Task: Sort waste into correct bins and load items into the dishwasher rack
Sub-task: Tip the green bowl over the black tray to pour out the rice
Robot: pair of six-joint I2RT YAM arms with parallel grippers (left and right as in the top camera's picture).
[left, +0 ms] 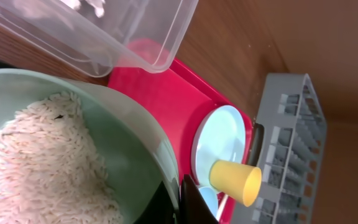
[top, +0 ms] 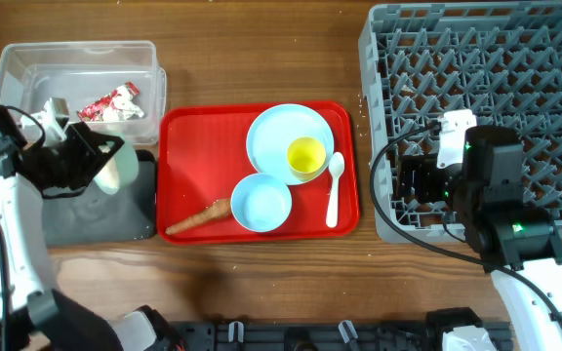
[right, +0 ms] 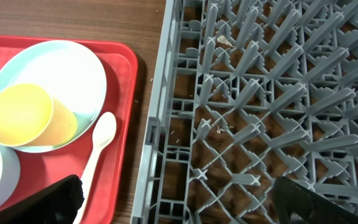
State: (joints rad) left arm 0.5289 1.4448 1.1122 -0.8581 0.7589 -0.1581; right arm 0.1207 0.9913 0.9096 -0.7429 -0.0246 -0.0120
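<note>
1. Wooden surface point(top: 261, 278) carries a clear tub point(top: 27, 66) at far left with the wrapper point(top: 110, 102) inside. A black tray point(top: 96, 222) sits just on the robot's side of the tub, a red tray point(top: 185, 136) in the middle, and the rack point(top: 515, 58) at right.
2. Left tool point(top: 88, 154) is clamped on the rim of the pale green bowl point(left: 135, 143), which hangs tilted over the black tray with the rice point(left: 36, 162) heaped inside.
3. Right tool point(top: 418, 180) gapes wide, holding nothing, above the rack's left edge.
4. Black tray lies directly beneath the bowl and the tub just beyond it, so the pour probably has to go straight down, away from the tub. Only the left arm is near.
</note>
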